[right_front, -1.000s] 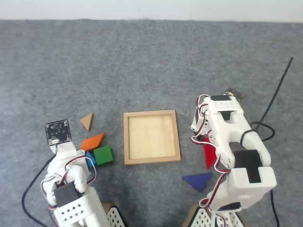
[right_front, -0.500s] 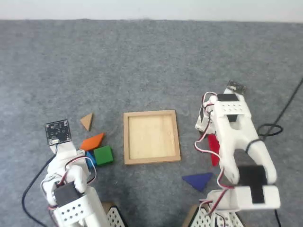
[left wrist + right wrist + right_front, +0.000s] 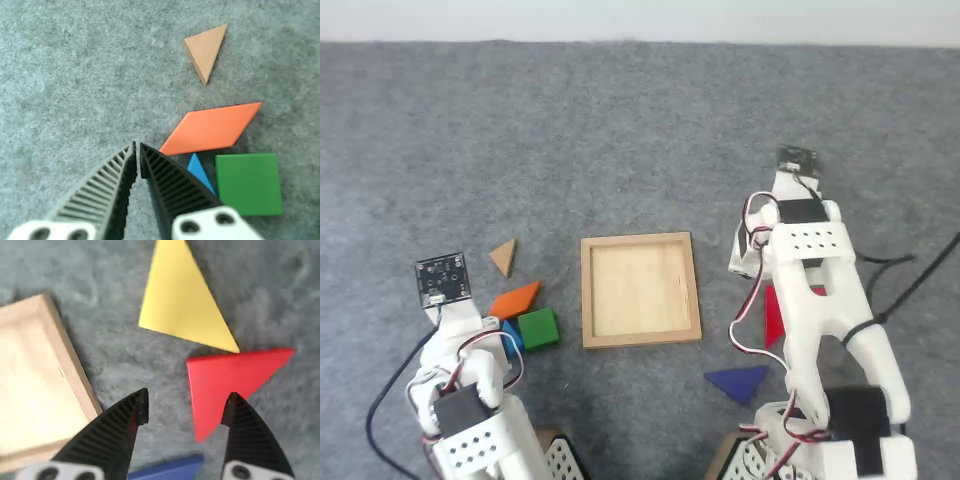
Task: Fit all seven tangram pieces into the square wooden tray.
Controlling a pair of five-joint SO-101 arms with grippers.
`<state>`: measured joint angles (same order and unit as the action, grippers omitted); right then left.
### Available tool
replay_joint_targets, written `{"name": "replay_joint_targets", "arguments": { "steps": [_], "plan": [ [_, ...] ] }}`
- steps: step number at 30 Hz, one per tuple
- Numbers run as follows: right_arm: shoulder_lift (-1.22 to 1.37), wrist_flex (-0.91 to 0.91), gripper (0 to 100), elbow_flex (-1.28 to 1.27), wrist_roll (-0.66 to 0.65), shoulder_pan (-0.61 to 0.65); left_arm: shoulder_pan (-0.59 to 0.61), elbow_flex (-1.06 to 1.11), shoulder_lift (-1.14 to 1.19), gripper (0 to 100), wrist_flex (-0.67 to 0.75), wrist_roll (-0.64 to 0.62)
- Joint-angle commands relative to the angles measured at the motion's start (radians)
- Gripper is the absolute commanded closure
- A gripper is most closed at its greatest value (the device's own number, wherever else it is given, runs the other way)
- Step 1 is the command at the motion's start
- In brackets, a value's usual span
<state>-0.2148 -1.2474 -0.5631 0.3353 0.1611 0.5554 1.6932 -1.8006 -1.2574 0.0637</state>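
R gripper (image 3: 187, 401) gapes beside the tray (image 3: 70, 360) — we centre it on the red triangle (image 3: 225, 377), then clamp; L gripper (image 3: 138, 148) clenched, empty, tray's other side.

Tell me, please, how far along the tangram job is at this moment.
Done: nothing; the wooden tray is empty. In hand: nothing held; the open right gripper hangs over the red triangle, and the shut left gripper is beside the orange parallelogram. Left: all seven pieces, also the yellow triangle, dark blue triangle, tan triangle, green square and small blue triangle.
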Motion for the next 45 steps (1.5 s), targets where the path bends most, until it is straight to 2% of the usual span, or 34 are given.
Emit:
{"name": "replay_joint_targets", "arguments": {
  "steps": [1, 6, 11, 20, 26, 33, 39, 45],
  "plan": [
    [-0.045, 0.005, 75.7, -0.028, 0.203, -0.042, -0.005, -0.012, -0.017, 99, -0.005, 0.005],
    [-0.045, 0.153, 75.7, -0.176, 0.373, -0.099, -0.005, -0.012, -0.017, 99, -0.005, 0.005],
    [-0.044, 0.332, 75.7, -0.29, 0.422, -0.139, -0.005, -0.012, -0.017, 99, -0.005, 0.005],
    [-0.033, 0.407, 75.5, -0.307, 0.479, -0.136, -0.005, -0.012, -0.017, 99, -0.005, 0.005],
    [0.127, 0.475, 64.1, -0.295, 0.505, -0.134, -0.005, -0.012, -0.017, 99, -0.005, 0.005],
    [0.277, 0.375, 63.8, -0.144, 0.508, -0.136, -0.005, -0.012, -0.017, 99, -0.005, 0.005],
    [0.295, 0.352, 64.0, -0.13, 0.508, -0.136, -0.005, -0.012, -0.017, 99, -0.005, 0.005],
    [0.297, 0.352, 77.2, -0.13, 0.496, -0.136, -0.005, -0.012, -0.017, 99, -0.005, 0.005]
  ]
}}
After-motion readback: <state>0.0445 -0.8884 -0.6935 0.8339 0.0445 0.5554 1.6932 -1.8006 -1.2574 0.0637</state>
